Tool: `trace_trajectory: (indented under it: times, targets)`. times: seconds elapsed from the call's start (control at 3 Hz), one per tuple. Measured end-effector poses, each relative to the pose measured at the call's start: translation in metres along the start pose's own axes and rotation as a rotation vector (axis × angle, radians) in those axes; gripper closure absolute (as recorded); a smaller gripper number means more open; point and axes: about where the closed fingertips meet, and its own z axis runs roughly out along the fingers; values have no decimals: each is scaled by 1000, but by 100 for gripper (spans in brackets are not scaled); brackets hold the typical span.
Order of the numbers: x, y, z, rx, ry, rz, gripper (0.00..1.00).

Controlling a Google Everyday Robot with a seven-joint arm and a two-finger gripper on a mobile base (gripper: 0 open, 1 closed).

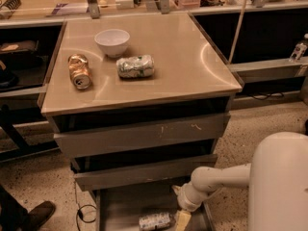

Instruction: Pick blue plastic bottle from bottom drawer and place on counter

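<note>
The blue plastic bottle [155,221] lies on its side on the floor of the open bottom drawer [120,211], near the bottom edge of the camera view. My gripper [182,220] reaches down into the drawer just to the right of the bottle, at the end of the white arm [216,182]. Both pale fingers show. The beige counter [183,66] tops the cabinet above.
On the counter stand a white bowl [112,41], a dented gold can [79,71] and a crushed silver-green can [135,66]. Two closed drawers [144,136] with scratched faces sit above the open one. A shoe [36,214] is at lower left. A cable [83,211] hangs by the drawer.
</note>
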Motion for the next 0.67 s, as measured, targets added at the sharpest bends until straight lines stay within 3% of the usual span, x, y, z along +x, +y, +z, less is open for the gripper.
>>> trace_trajectory:
  times: [0.67]
  targets:
    - [-7, 5, 47, 2, -55, -1, 0]
